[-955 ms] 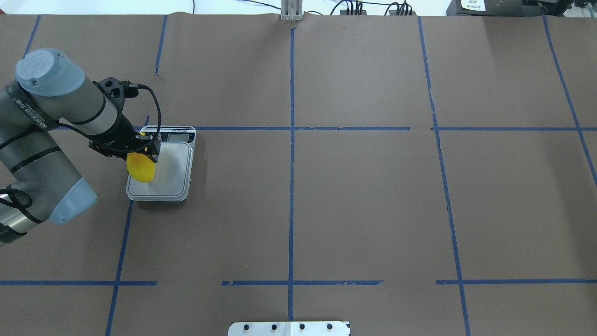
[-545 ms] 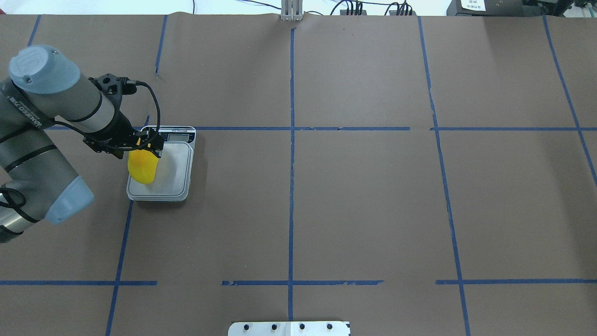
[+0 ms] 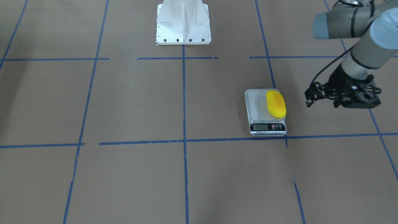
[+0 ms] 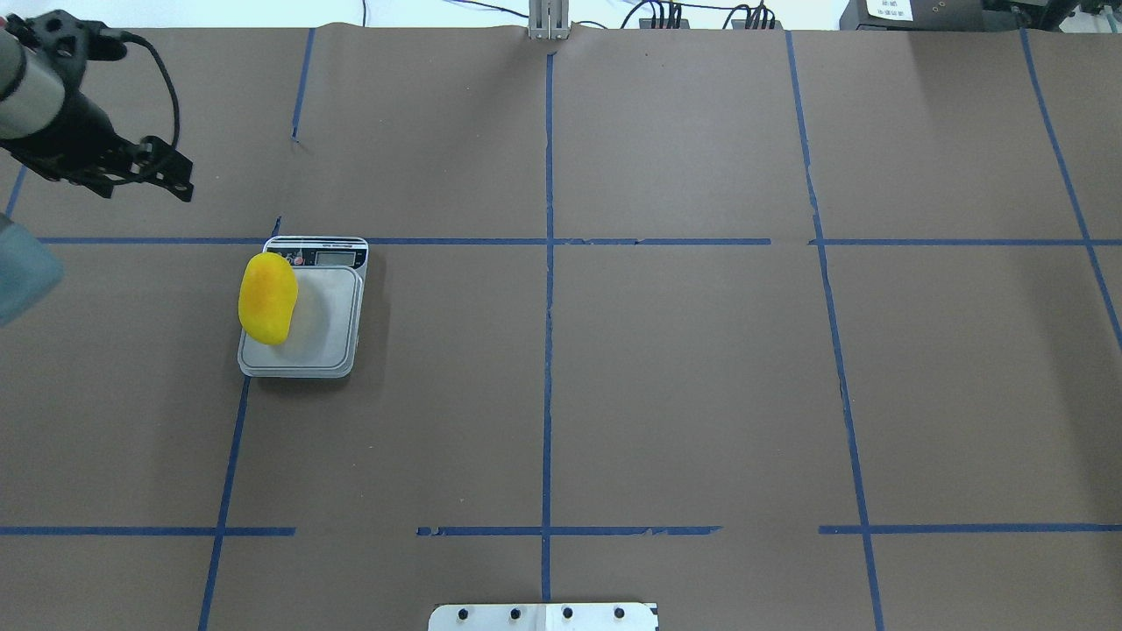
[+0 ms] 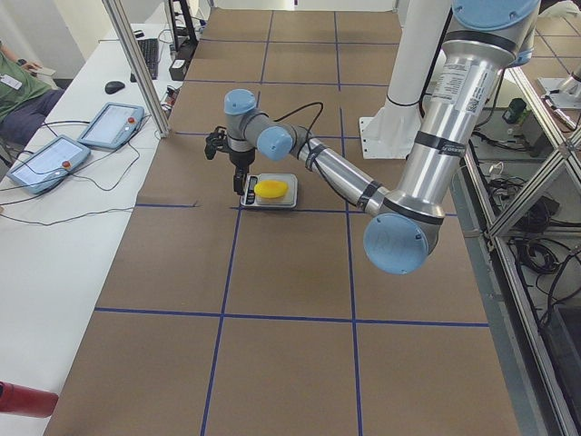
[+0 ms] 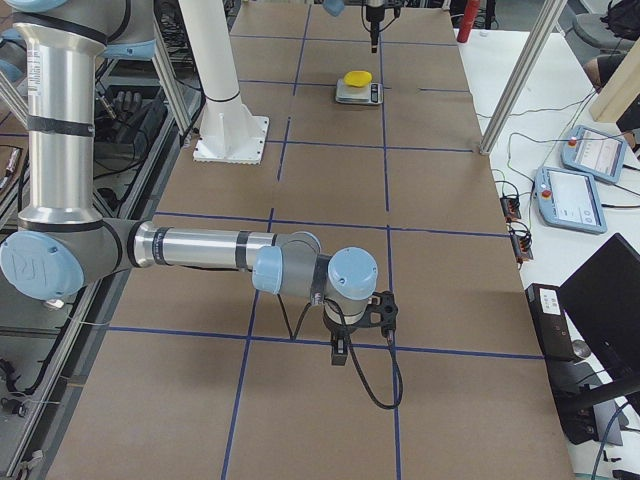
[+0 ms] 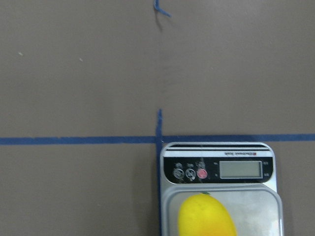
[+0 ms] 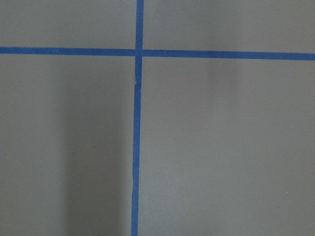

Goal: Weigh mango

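A brown paper worktop (image 4: 666, 386) marked with blue tape lines. A small kitchen scale (image 4: 329, 326) stands on the robot's left side. The yellow mango (image 4: 267, 298) lies free on the scale's platform, along its left edge, with one end just beside the button panel. Nothing else touches it. The left pincer (image 4: 180, 178) hangs well apart from the scale, beyond it and further left, holding nothing, and its fingers appear parted. The right pincer (image 6: 340, 352) hovers low over bare worktop, far from the scale; whether it is wide or narrow cannot be told. The placing step looks done and the weighing itself is in hand. The next move probably calls for keeping both arms clear while the reading settles; the display's digits are too small to read
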Motion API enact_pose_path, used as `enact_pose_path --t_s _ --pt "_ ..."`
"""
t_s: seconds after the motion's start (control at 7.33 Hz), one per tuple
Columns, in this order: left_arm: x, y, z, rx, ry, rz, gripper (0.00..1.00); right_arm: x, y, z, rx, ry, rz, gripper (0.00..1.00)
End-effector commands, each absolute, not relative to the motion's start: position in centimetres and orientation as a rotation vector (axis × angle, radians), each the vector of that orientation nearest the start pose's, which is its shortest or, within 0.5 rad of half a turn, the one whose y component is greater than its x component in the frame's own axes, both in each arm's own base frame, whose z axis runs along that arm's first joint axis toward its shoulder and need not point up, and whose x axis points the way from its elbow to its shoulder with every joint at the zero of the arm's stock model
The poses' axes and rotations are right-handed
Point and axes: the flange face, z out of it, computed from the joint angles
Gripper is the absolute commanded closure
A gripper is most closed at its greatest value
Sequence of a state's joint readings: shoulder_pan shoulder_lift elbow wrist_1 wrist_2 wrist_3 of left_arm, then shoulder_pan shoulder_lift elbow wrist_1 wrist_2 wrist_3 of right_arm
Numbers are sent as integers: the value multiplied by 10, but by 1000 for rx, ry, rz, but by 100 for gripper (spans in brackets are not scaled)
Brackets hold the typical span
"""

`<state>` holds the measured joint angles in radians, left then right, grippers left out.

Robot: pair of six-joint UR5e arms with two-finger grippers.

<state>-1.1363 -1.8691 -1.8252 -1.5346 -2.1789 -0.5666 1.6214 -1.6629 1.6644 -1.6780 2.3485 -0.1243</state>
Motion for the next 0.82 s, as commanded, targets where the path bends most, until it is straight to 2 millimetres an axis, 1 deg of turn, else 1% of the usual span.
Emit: enact_pose_path --t_s 0.0,0.14,0.27,0.41,0.55,0.68 --pt "41 -567 456 173 656 125 0 86 -441 666 -32 -783 -29 0" --pt "-14 -559 521 130 642 123 0 86 -441 666 -32 -783 -29 0" --pt "-61 -552 584 97 688 151 0 86 -441 666 -32 -783 -29 0" --pt "-89 -534 632 81 717 162 0 86 -441 666 -31 -783 -29 0" --pt "-90 -518 649 73 718 154 0 86 -441 666 -31 -783 -29 0" --pt "-90 -516 652 67 720 148 0 86 -441 666 -31 -783 -29 0"
